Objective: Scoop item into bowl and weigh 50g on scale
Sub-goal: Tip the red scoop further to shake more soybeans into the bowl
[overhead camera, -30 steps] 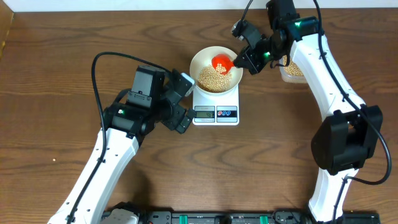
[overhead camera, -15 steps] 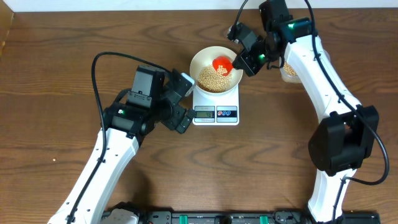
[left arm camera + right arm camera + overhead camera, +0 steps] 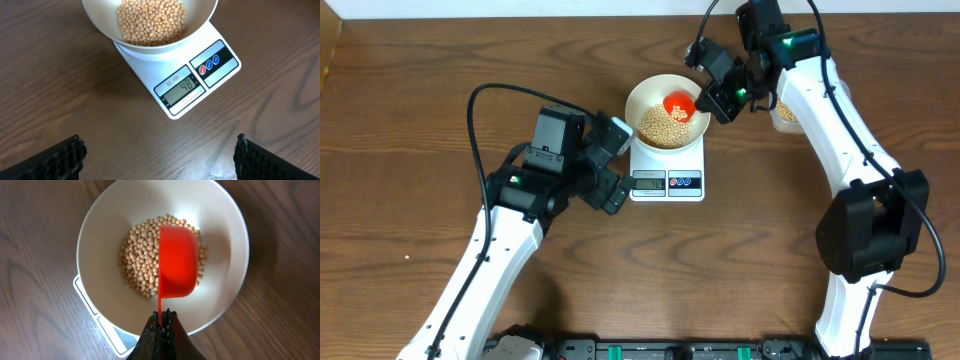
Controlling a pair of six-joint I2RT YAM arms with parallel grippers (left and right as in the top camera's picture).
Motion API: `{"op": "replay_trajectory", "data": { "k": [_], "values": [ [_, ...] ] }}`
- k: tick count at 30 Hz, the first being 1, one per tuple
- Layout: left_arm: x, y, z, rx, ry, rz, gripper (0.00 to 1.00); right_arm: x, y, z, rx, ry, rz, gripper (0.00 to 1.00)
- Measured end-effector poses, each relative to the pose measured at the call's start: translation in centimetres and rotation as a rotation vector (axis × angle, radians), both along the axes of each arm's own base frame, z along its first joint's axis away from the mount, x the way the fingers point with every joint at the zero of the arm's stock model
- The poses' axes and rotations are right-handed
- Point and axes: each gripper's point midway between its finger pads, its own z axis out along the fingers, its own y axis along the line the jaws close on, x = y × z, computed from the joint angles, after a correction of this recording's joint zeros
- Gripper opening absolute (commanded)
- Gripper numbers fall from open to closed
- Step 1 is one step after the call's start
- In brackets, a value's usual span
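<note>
Scoop (image 3: 177, 262), pinched by right claw (image 3: 162, 319), points over bowl (image 3: 100, 227); left claw (image 3: 157, 155) spread.

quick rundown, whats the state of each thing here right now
scale, on, display reads 48
bowl, sitting on the scale, partly filled
beans, heaped in the bowl's bottom
scoop, held over the bowl, a few beans inside, it seems
left gripper, open, empty, beside the scale
right gripper, shut on the scoop's handle
clear tub, holds beans, mostly hidden
</note>
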Motion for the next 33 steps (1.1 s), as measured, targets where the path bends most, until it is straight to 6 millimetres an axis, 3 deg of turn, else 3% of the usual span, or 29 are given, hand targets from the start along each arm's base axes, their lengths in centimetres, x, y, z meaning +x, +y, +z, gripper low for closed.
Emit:
{"op": "replay_trajectory", "data": {
  "k": [33],
  "values": [
    [0.00,0.00,0.00,0.000,0.000,0.000,0.96,-0.31,0.84,0.10,0.000,-0.032,0.066,0.01]
  ]
}}
